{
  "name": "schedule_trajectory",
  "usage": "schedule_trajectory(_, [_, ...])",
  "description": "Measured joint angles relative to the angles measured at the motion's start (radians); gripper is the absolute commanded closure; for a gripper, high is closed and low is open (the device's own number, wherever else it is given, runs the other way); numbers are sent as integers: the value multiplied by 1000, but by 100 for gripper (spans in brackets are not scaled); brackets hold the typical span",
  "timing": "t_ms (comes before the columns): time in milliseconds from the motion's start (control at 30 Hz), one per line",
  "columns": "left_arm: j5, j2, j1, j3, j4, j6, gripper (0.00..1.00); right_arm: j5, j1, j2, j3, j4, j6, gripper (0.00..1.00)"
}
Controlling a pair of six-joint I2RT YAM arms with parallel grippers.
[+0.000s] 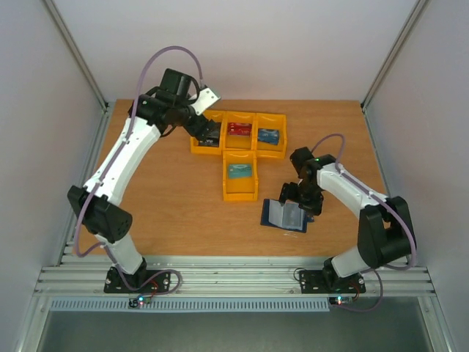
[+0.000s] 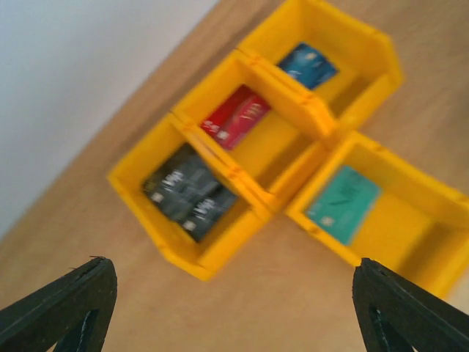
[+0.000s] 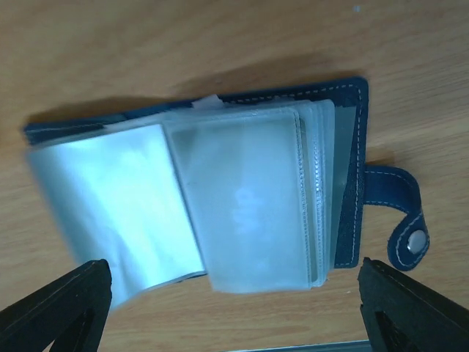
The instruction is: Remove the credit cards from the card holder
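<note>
The navy card holder (image 3: 350, 169) lies open on the table, pale clear sleeves (image 3: 242, 205) fanned out, closing tab (image 3: 399, 213) to the right. It also shows in the top view (image 1: 286, 216). No card shows in the sleeves. My right gripper (image 3: 234, 312) hovers over it, open and empty; in the top view it (image 1: 294, 196) is at the holder's far edge. My left gripper (image 2: 234, 308) is open and empty above the table beside the leftmost bin (image 2: 139, 172), which holds two dark cards (image 2: 189, 192) with blurred white lettering. Red (image 2: 236, 116), blue (image 2: 308, 64) and teal (image 2: 343, 203) cards lie in other bins.
Four yellow bins (image 1: 239, 192) form a T at the table's middle back; my left gripper (image 1: 207, 134) is over the leftmost one. Grey walls close in the left, right and back. A metal rail runs along the near edge.
</note>
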Motion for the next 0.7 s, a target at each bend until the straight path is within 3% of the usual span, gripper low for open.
schedule_trajectory(200, [141, -113, -2, -110, -74, -190, 11, 58, 77, 113, -27, 29, 30, 6])
schedule_trajectory(467, [203, -140, -2, -207, -93, -283, 11, 66, 90, 165, -82, 93, 54, 14])
schedule_trajectory(533, [207, -140, -2, -211, -95, -290, 11, 66, 92, 171, -86, 105, 55, 23])
schedule_trajectory(700, [221, -150, -2, -216, -95, -304, 11, 68, 93, 183, -86, 105, 55, 57])
